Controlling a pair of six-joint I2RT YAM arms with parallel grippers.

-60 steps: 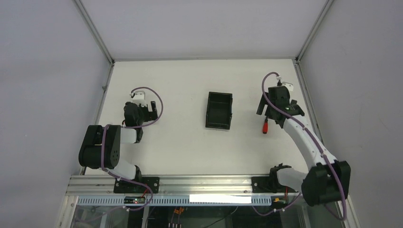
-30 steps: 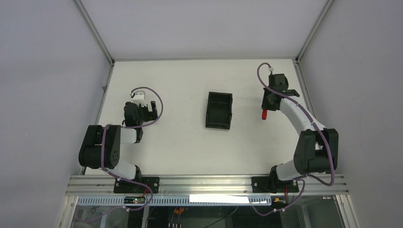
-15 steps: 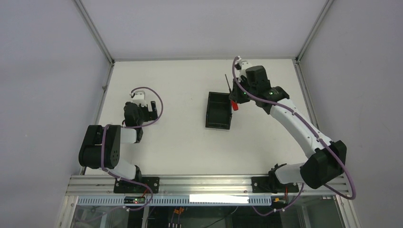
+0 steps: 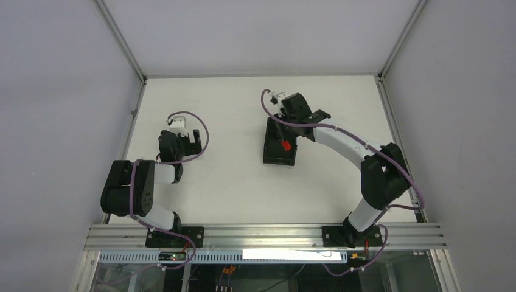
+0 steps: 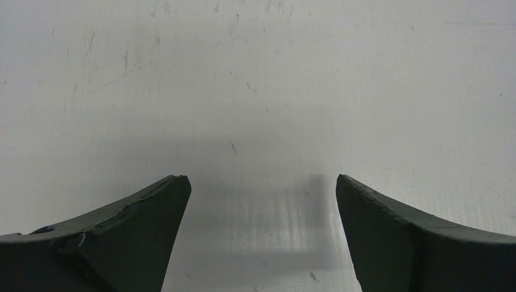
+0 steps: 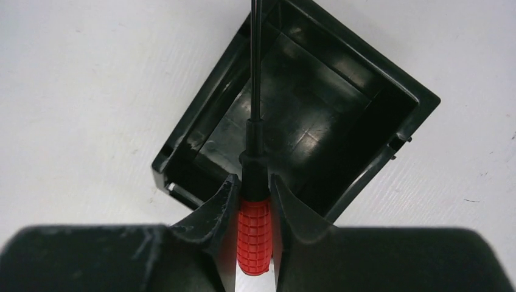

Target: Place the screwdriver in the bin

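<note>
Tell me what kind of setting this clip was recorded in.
Probably a lab robot test cell: a white table walled by plain grey panels, an aluminium rail carrying the arm bases, and a black bin and a red-handled screwdriver as props.

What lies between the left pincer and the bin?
Nothing but bare white tabletop separates the left pincer and the bin; the top external view shows it.

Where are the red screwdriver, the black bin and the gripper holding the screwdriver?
screwdriver (image 6: 254, 234): right wrist view, red handle.
bin (image 6: 307, 137): right wrist view, bare floor.
right gripper (image 6: 252, 182): right wrist view, between its fingertips.
</note>
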